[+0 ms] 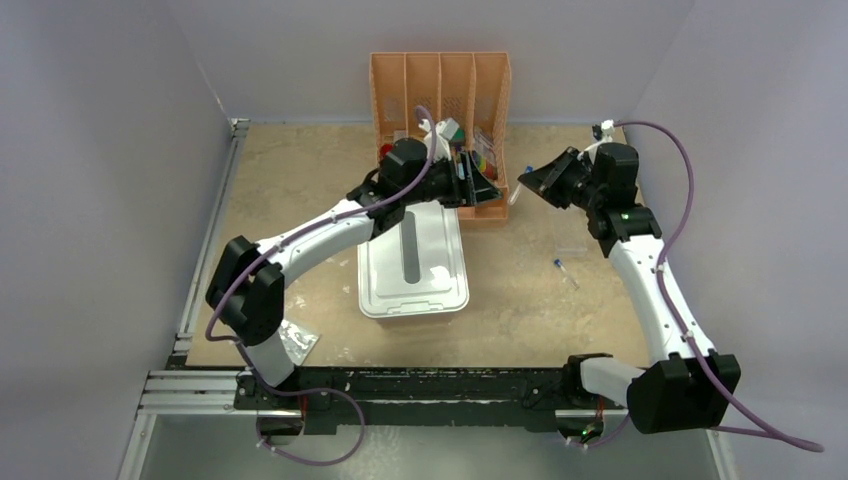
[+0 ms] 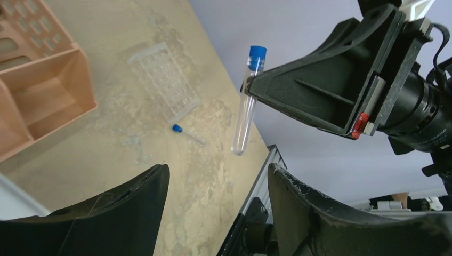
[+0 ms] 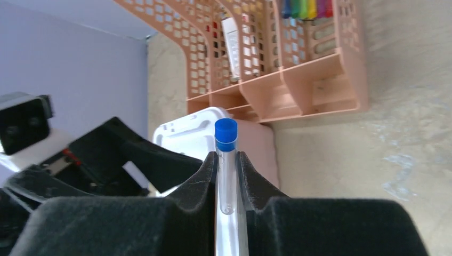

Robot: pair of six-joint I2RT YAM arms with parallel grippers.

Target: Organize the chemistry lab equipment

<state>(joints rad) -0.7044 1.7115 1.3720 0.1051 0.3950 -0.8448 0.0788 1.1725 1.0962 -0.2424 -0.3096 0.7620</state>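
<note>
The right gripper (image 3: pixel 226 160) is clenched on a clear tube (image 3: pixel 226 176) with a blue cap. It pinches the tube near the cap end. The cap sticks out past the fingertips, and the long clear part hangs free with its round end down. The tube is up in the air, touching nothing else, just beside the right end of the peach organizer (image 1: pixel 440 85). The left gripper (image 2: pixel 218 170) is close to it and faces it, with its fingers (image 2: pixel 133 200) spread wide and nothing between them. There is open air between the two grippers. The organizer stands at the back edge of the table (image 1: pixel 300 200), by the wall. A white lid (image 1: pixel 412 265) lies flat just in front of it, under the left arm. To the right of the lid the table is mostly bare, with good room to move. Only a small tube (image 2: pixel 186 133) with a blue cap and a clear tray (image 2: pixel 162 80) with rows of little holes lie there, near each other. A clear packet (image 1: pixel 295 343) lies at the near left edge of the table. Grey walls close in the left, back and right sides.
</note>
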